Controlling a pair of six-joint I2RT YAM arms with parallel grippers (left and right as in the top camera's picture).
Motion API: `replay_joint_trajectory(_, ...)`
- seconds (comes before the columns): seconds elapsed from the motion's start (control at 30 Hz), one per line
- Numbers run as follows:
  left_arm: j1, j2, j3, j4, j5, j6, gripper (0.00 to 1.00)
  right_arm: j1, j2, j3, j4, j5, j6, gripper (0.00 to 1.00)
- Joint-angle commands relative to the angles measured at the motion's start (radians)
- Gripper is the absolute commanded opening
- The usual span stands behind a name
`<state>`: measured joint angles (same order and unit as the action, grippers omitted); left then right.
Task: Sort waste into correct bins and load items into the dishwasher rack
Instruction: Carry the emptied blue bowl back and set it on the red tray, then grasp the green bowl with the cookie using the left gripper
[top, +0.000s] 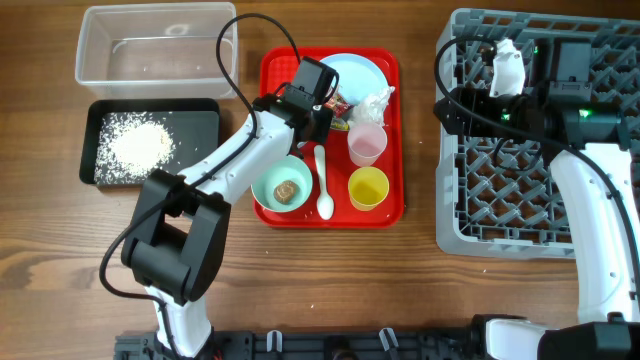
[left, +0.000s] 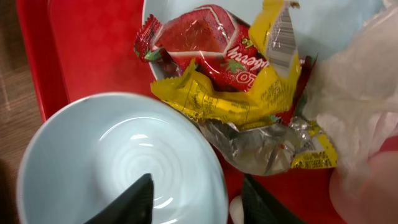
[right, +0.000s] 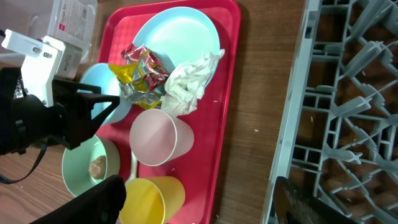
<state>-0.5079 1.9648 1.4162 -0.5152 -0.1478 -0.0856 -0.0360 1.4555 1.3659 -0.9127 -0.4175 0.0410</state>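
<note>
— What lies beneath everything?
— A brown wood-grain counter (top: 330, 290).
— And on it?
— A flat red rectangular plastic serving tray (top: 392, 150) with a raised rim, resting near the counter's middle.

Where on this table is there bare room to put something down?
Bare wood: the strip between the red tray and the rack, and the wide stretch between the black tray and the near table edge. The red tray itself is packed, with the left gripper low over it beside the wrappers.
</note>
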Motion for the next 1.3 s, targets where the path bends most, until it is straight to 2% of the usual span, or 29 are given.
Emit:
replay_joint_trajectory(0.0,-0.003,0.012,0.001,0.009,0.008,-0.001,0.5,0.004,0.011,0.016,-0.004,0.003,-0.012,0.79)
replay_joint_trajectory(0.1,-0.002,-0.064,0.023,-0.053,-0.003,-0.001,0.56,0.004,0.011,0.016,-0.008,0.003,-0.014,0.79)
replay_joint_trajectory(0.2,-0.012,-0.22,0.068,-0.208,0.005,-0.002,0.7,0.004,0.011,0.016,-0.008,0.003,-0.014,0.79)
replay_joint_trajectory(0.23,-0.018,-0.254,0.068,-0.237,0.013,-0.002,0.72,0.004,0.011,0.016,-0.007,0.003,-0.014,0.79)
replay_joint_trajectory(0.33,-0.051,-0.341,0.068,-0.393,0.025,-0.037,0.72,0.004,0.011,0.016,-0.006,0.003,-0.014,0.79)
replay_joint_trajectory(0.43,-0.08,-0.34,0.039,-0.528,0.034,-0.08,0.69,0.004,0.011,0.016,-0.008,0.003,-0.012,0.79)
replay_joint_trajectory(0.57,-0.193,-0.325,-0.134,-0.426,0.069,-0.079,0.68,0.004,0.011,0.016,-0.016,0.003,-0.012,0.79)
replay_joint_trajectory(0.67,-0.217,-0.305,-0.172,-0.386,0.068,-0.079,0.65,0.004,0.011,0.016,-0.021,0.003,-0.012,0.79)
replay_joint_trajectory(0.8,-0.22,-0.261,-0.217,-0.36,0.064,-0.08,0.54,0.004,0.011,0.016,-0.026,0.003,-0.011,0.79)
replay_joint_trajectory(0.9,-0.22,-0.23,-0.249,-0.296,0.057,-0.081,0.5,0.004,0.011,0.016,-0.023,0.003,-0.012,0.79)
replay_joint_trajectory(0.93,-0.22,-0.216,-0.257,-0.274,0.057,-0.081,0.43,0.004,0.011,0.016,-0.024,0.003,-0.012,0.79)
replay_joint_trajectory(1.03,-0.22,-0.168,-0.275,-0.232,0.053,-0.081,0.35,0.004,0.011,0.016,-0.025,0.003,-0.012,0.79)
replay_joint_trajectory(1.2,-0.219,-0.145,-0.275,-0.217,-0.029,-0.136,0.27,0.004,0.011,0.016,-0.025,0.003,-0.013,0.79)
replay_joint_trajectory(1.27,-0.219,-0.145,-0.275,-0.206,-0.029,-0.136,0.18,0.004,0.011,0.016,-0.026,0.003,-0.012,0.79)
